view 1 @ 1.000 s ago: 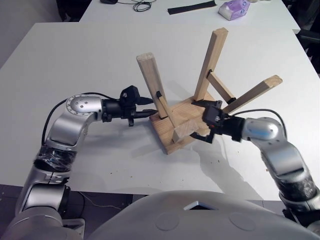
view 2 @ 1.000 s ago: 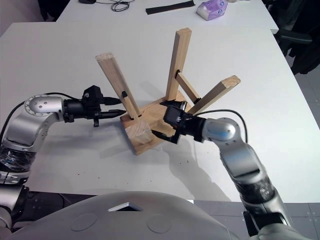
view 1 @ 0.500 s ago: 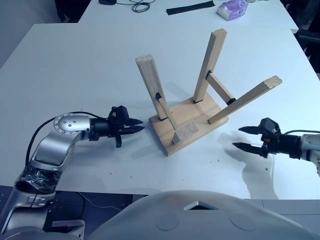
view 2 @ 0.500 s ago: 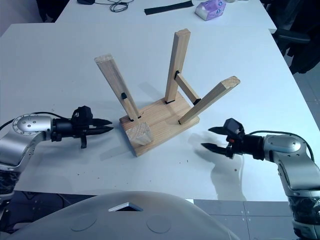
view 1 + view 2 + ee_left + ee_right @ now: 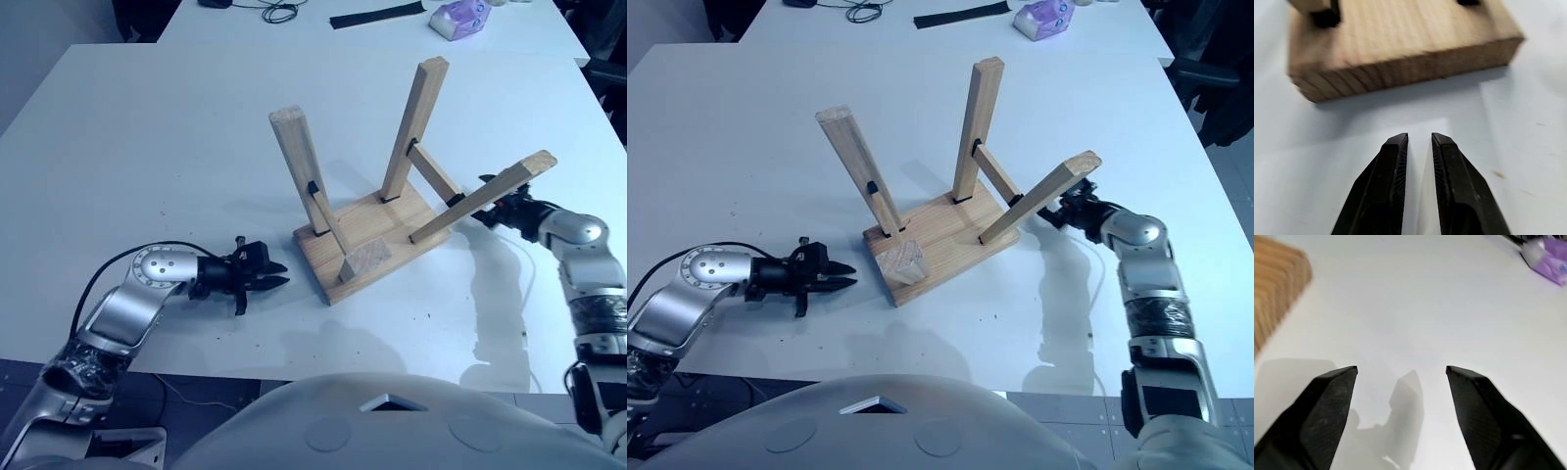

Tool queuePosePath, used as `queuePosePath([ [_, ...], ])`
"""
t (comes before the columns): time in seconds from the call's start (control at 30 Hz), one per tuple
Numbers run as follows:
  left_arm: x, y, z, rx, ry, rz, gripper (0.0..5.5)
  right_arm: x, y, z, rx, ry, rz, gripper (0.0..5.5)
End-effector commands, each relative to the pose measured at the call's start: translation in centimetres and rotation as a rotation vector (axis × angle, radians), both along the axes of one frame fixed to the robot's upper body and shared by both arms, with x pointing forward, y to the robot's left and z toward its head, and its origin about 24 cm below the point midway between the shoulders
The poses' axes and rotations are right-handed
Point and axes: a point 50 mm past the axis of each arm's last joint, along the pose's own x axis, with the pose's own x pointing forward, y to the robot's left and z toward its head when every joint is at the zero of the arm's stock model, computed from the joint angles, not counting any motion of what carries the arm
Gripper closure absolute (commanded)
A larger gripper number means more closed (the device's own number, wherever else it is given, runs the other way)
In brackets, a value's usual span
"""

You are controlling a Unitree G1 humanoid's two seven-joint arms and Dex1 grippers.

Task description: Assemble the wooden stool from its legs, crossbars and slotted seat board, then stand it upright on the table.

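Left eye view: the stool point(image 5: 392, 186) sits upside down on the white table point(image 5: 147, 137), with its seat board point(image 5: 377, 230) flat and the legs pointing up. The left gripper point(image 5: 278, 277) lies low, just left of the seat board's near corner, tips aimed at it but apart from it.

Right eye view: off the seat board's right side, the right gripper point(image 5: 1063, 204) is right up at the leaning leg point(image 5: 1043, 196); I can't tell if it touches. A crossbar point(image 5: 997, 171) above the seat board ties that leg to the upright one.

Left wrist view: the fingers point(image 5: 1393, 186) are barely parted, a thin slit between them, gripping nothing, and the seat board's edge is dead ahead.

Right wrist view: the fingers point(image 5: 1327, 406) are spread wide and released, with bare table between them and wood beyond one finger.
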Motion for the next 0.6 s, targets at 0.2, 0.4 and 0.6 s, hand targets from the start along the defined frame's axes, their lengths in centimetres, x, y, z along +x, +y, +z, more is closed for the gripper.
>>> queuePosePath([
  [0.2, 2.4, -1.4, -1.6, 0.033, -0.072, 0.07, 4.59, -4.1, 0.8, -1.5, -0.051, 0.079, 0.155, 2.15],
  [0.4, 3.4, -2.0, -1.8, 0.014, -0.117, 0.098, 4.59, -6.2, 2.7, -0.4, -0.015, 0.085, 0.21, 2.15],
  [0.6, 5.4, -1.8, -1.2, 0.018, -0.185, 0.129, 4.59, -9.5, 5.5, -0.6, 0.011, 0.151, 0.311, 2.15],
])
